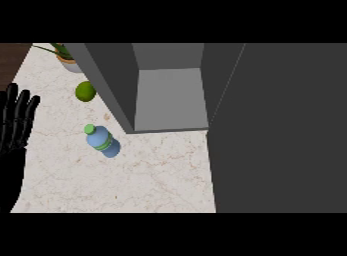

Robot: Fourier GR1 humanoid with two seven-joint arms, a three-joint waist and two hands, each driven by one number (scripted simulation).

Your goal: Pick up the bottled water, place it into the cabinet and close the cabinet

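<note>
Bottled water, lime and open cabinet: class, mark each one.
bottled water (101, 140), head view, blue body below the green cap
lime (85, 91), head view, middle of the fruit
cabinet (168, 95), head view, inner floor

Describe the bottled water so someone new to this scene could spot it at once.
Start at the grey cabinet, open over the marble counter. Just off its lower left corner stands the bottled water, apart from the round green fruit further back. It alone is pale blue with a green cap.

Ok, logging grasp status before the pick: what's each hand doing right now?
Left hand: open, fingers straight, resting at the view's left edge, holding nothing.
Right hand: not in view.
</note>
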